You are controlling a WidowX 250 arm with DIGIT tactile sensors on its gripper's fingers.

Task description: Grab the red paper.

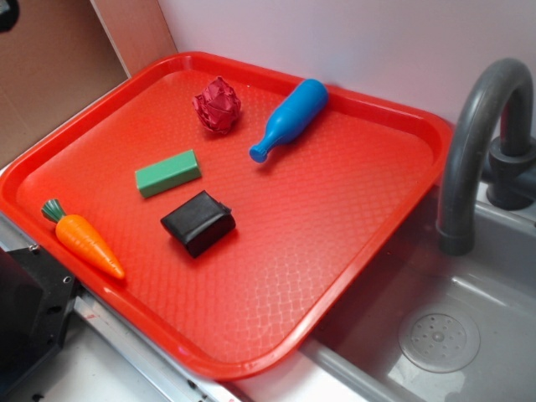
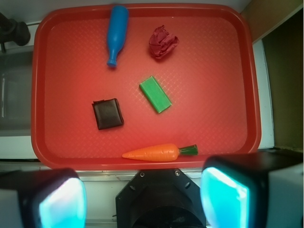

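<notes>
The red paper point(image 1: 217, 105) point(image 2: 163, 42) is a crumpled dark crimson ball near the far edge of the red tray point(image 1: 360, 243) point(image 2: 213, 95), beside the blue bottle point(image 1: 290, 118) point(image 2: 116, 34). My gripper point(image 2: 142, 199) hangs high above the tray's near edge, well back from the paper. Its two cyan pads point(image 2: 61, 204) stand wide apart with nothing between them. In the exterior view the gripper itself is out of frame.
On the tray also lie a green block point(image 1: 168, 172) point(image 2: 155, 94), a black block point(image 1: 198, 222) point(image 2: 108, 113) and a toy carrot point(image 1: 84, 239) point(image 2: 159, 152). A grey faucet point(image 1: 477, 134) and sink point(image 1: 435, 335) stand beside the tray. The robot base point(image 2: 161, 199) sits below.
</notes>
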